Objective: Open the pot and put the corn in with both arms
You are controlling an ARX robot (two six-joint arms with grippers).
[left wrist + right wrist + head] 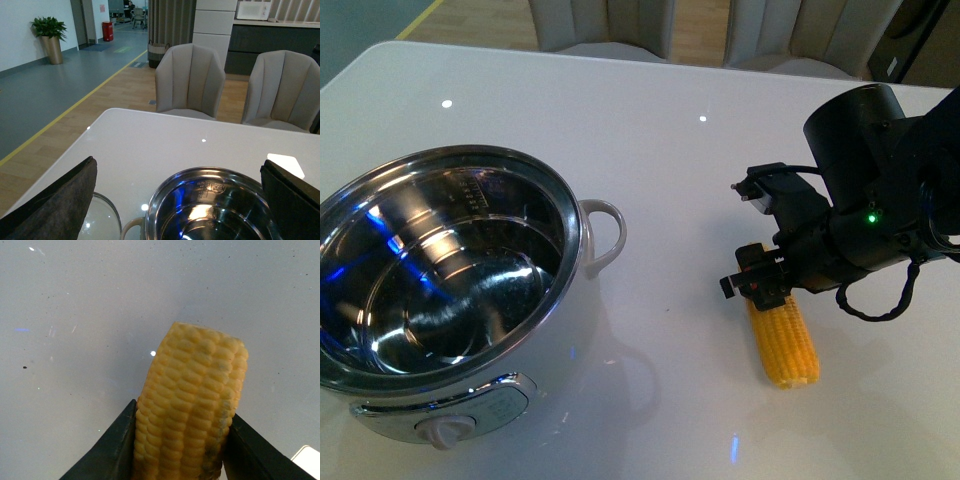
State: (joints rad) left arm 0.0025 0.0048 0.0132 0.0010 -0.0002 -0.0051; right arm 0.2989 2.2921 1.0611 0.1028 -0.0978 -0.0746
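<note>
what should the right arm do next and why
Probably lift the corn straight up. The right gripper clamps both its sides while it lies on the table, and the pot stands open to receive it.

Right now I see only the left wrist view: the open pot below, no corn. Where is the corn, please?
Observer: The corn lies on the table, right of the pot in the front view, apart from it.
Operator: Is it gripped?
Observer: Yes. The right wrist view shows the right end effector with fingers pressed on both sides of the cob.
Operator: Lifted?
Observer: It seems not; in the front view its free end looks to rest on the table.
</note>
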